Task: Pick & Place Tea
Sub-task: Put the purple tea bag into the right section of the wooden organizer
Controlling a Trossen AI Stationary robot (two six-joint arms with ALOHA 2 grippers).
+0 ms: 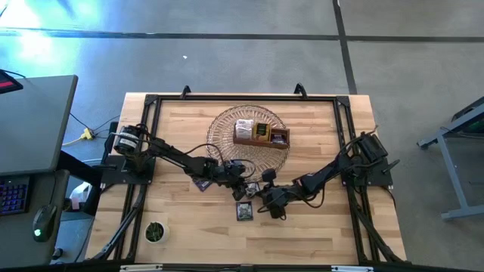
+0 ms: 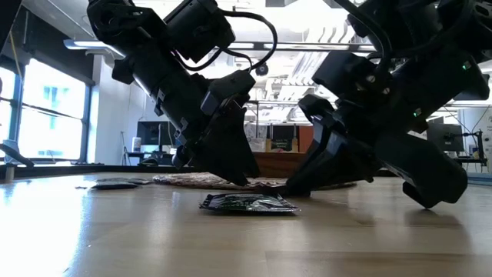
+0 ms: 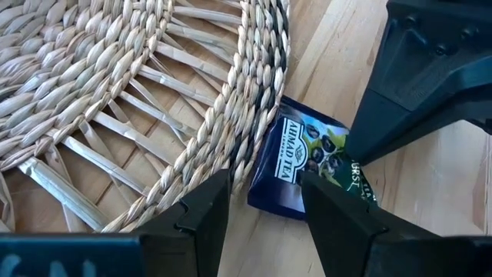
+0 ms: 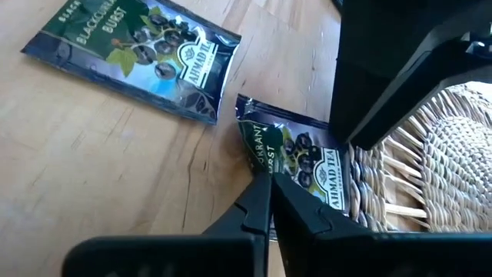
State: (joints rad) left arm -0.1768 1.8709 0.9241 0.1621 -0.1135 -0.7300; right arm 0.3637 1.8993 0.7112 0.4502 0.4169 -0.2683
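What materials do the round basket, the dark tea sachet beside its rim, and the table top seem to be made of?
Basket: woven straw or similar plant fibre, pale and matt; twisted strands and flat spokes are visible.
Tea sachet: probably coated paper or foil, dark with glossy print; it reflects light.
Table top: light wood with visible grain, smooth, perhaps varnished.

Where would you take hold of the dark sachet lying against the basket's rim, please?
Probably by the free edge of the sachet that faces away from the basket, coming from the open table side. It lies flat with one edge against the woven rim, so that side is blocked. The left hand is open over it; the right hand is shut on its free edge.
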